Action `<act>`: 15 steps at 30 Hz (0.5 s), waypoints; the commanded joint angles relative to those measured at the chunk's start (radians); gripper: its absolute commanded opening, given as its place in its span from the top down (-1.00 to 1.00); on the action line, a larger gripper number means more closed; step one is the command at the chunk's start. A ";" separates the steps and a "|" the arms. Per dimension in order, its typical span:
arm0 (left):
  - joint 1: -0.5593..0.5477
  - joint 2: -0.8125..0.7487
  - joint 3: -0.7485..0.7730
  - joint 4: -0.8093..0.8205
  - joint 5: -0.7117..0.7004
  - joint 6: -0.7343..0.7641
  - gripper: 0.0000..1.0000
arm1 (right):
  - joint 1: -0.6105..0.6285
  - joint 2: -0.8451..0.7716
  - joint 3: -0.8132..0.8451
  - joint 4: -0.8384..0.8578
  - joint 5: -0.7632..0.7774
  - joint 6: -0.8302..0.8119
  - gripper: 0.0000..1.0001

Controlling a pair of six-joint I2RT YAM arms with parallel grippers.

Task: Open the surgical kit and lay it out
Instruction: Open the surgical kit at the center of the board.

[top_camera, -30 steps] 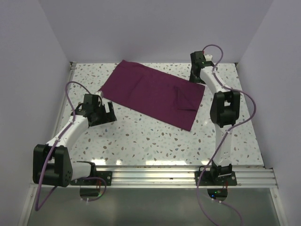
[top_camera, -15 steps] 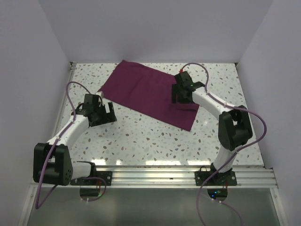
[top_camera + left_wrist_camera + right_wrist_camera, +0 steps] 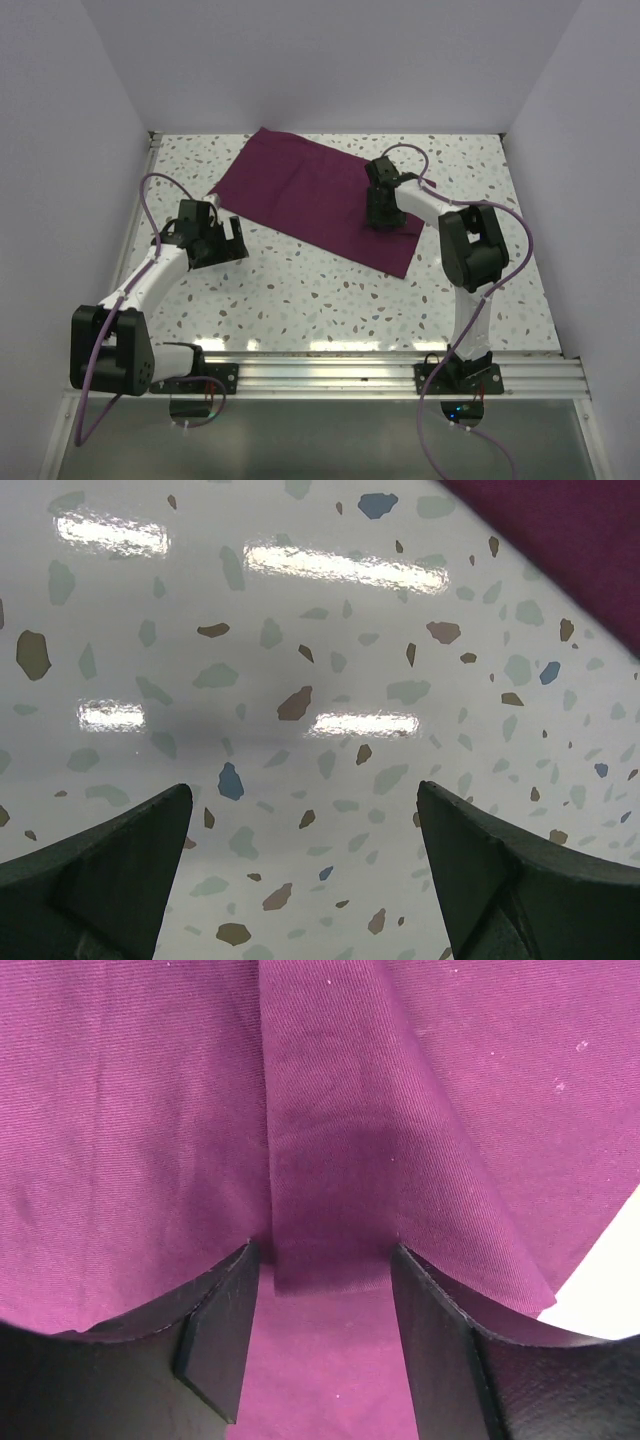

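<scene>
Your right arm has swung in from the far right corner of the table (image 3: pixel 320 300) and come down onto the purple cloth, and its fingers have moved closer together. Your left arm has not moved at all. Nearest to you, on the left side, the left gripper (image 3: pixel 215 240) hangs low over the speckled table top. Its fingers are spread wide with nothing in them. In the left wrist view the left gripper (image 3: pixel 303 800) has only bare table between its tips, and the edge of the cloth shows at the top right corner. Farther back lies the cloth wrap (image 3: pixel 300 200). It is spread flat at a slant across the far middle of the table. The right gripper (image 3: pixel 383 215) sits on the cloth's right part. In the right wrist view the right gripper (image 3: pixel 320 1260) has part of a raised fold (image 3: pixel 330 1160) of the cloth wrap (image 3: pixel 130 1110) between its two fingers. The left finger is just beside the fold's left edge and the right finger is over the fold, but you cannot tell if they squeeze it tight.
</scene>
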State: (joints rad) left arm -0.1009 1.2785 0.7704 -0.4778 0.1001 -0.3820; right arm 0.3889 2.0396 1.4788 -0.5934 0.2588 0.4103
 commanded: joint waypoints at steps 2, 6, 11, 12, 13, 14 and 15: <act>-0.008 -0.033 0.000 0.013 0.003 0.011 -0.96 | 0.004 0.001 0.037 -0.002 -0.001 0.016 -0.07; -0.010 -0.030 0.000 0.018 0.003 0.011 -0.97 | 0.002 -0.004 0.015 -0.008 0.019 0.016 0.29; -0.008 -0.013 0.001 0.019 0.006 0.012 -0.97 | 0.002 -0.018 0.002 -0.020 0.048 0.007 0.64; -0.010 -0.013 0.001 0.021 0.007 0.014 -0.97 | 0.004 -0.019 0.002 -0.022 0.049 0.005 0.71; -0.008 -0.011 0.001 0.021 0.007 0.012 -0.97 | 0.002 -0.021 0.005 -0.029 0.056 0.004 0.75; -0.010 -0.010 0.001 0.021 0.007 0.014 -0.97 | 0.002 -0.024 0.009 -0.032 0.059 0.002 0.85; -0.010 -0.010 0.001 0.022 0.007 0.014 -0.97 | 0.002 -0.027 0.012 -0.034 0.062 -0.001 0.91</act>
State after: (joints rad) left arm -0.1017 1.2716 0.7704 -0.4782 0.1001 -0.3820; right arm 0.3904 2.0411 1.4807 -0.5999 0.2790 0.4168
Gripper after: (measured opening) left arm 0.982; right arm 0.071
